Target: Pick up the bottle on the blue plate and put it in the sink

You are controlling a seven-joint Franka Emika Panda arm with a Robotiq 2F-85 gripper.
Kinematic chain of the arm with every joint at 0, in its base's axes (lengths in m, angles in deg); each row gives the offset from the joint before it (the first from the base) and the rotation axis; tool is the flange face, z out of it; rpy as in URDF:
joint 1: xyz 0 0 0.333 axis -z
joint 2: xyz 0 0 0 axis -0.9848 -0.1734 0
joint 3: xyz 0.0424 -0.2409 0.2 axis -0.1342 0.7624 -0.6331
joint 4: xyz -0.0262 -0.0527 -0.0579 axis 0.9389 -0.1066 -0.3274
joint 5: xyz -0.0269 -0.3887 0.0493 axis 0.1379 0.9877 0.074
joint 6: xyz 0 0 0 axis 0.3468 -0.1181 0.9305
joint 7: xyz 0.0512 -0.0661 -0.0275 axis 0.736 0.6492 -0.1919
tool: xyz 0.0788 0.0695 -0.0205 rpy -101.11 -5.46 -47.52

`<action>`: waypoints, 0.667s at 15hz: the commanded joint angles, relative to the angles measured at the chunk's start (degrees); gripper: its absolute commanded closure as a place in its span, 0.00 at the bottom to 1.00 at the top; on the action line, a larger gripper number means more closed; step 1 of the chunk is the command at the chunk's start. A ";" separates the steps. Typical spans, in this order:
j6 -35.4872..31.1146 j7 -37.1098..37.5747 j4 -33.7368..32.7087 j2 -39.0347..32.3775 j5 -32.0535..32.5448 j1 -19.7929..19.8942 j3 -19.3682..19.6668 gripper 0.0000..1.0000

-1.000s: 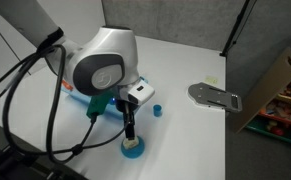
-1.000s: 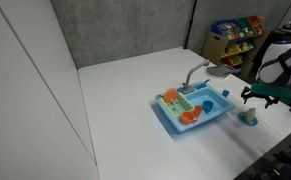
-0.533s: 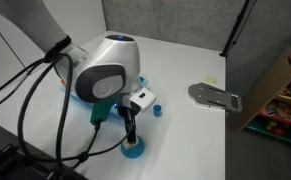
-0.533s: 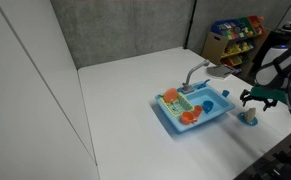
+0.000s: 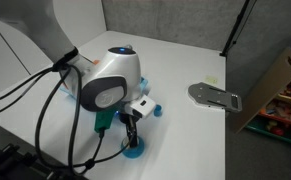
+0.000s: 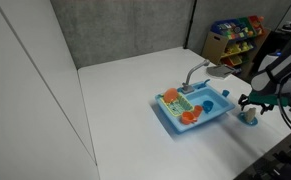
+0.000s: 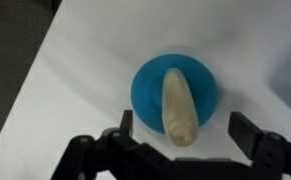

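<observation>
In the wrist view the cream-beige bottle (image 7: 177, 106) stands upright on the round blue plate (image 7: 145, 88), its neck towards the camera. My gripper (image 7: 185, 135) is open just above it, one finger on each side of the bottle's neck end, not touching. In an exterior view the gripper (image 5: 131, 128) hangs over the plate (image 5: 132, 152); the bottle is partly hidden there. In an exterior view the gripper (image 6: 251, 103) is over the bottle and plate (image 6: 250, 119), right of the light-blue sink (image 6: 195, 110).
A tiny blue cup (image 5: 155, 109) stands on the white table beside the arm. The sink's grey faucet (image 6: 195, 72) and orange and green rack (image 6: 178, 103) show. A grey flat metal piece (image 5: 214, 96) lies near the table's edge. A toy shelf (image 6: 234, 36) stands behind.
The arm has lowered towards the plate over the last second; the gripper is now closer to the bottle. The bottle and plate have not moved.
</observation>
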 commanded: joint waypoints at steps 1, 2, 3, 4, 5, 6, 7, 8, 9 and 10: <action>-1.12 -2.38 -1.61 -1.69 -1.80 -0.01 0.10 0.30; -1.25 -2.39 -1.68 -1.73 -1.88 -0.11 0.15 0.39; -1.18 -2.44 -1.69 -1.59 -2.00 -0.17 0.16 0.49; -1.16 -2.43 -1.67 -1.41 -2.04 -0.28 0.22 0.56; -1.09 -2.52 -1.50 -0.94 -2.07 -0.35 0.23 0.65; -0.81 -2.75 -1.45 -0.60 -2.16 -0.23 0.08 0.71; -0.66 -2.90 -1.24 -0.07 -2.20 -0.29 0.15 0.80; -0.53 -3.16 -0.98 0.53 -2.28 -0.24 0.21 0.87; -0.10 -3.32 -0.65 1.37 -2.27 -0.24 0.39 0.94; 0.11 -3.41 -0.38 2.09 -2.18 -0.30 0.60 0.91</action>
